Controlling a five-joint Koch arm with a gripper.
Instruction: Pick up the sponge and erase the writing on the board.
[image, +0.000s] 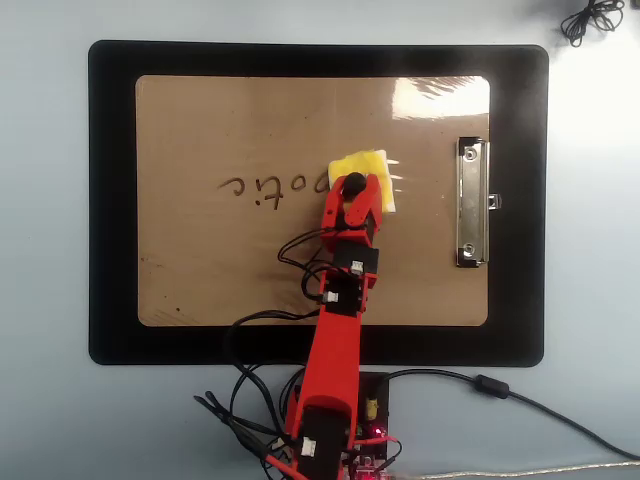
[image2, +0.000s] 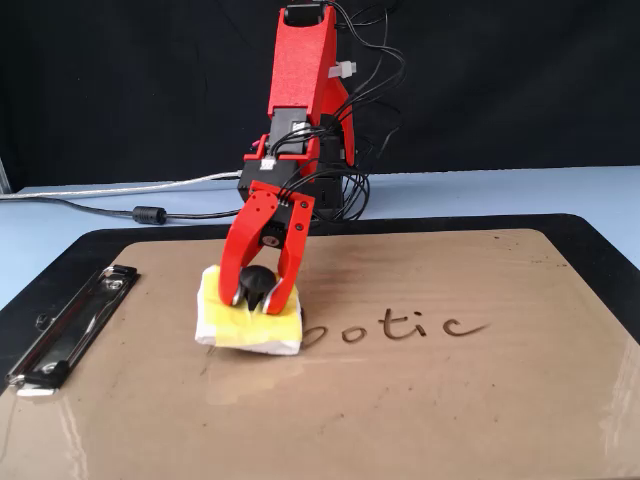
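Note:
The tan board (image: 250, 270) (image2: 450, 420) lies on a black mat (image: 110, 200). My red gripper (image: 352, 186) (image2: 258, 292) is shut on the black knob of the yellow sponge (image: 368, 168) (image2: 250, 325), which rests flat on the board. The sponge covers the end of the writing (image: 270, 187) (image2: 400, 327) nearest the clip. The letters "otic" show beside it, to its left in the overhead view and to its right in the fixed view. The arm reaches in from the base over the board's near edge.
A silver clip (image: 472, 203) (image2: 65, 325) sits at the board's short edge, close to the sponge. The arm's base with electronics and loose cables (image: 365, 405) (image2: 150, 213) stands just off the mat. Another cable bundle (image: 590, 18) lies at the table corner.

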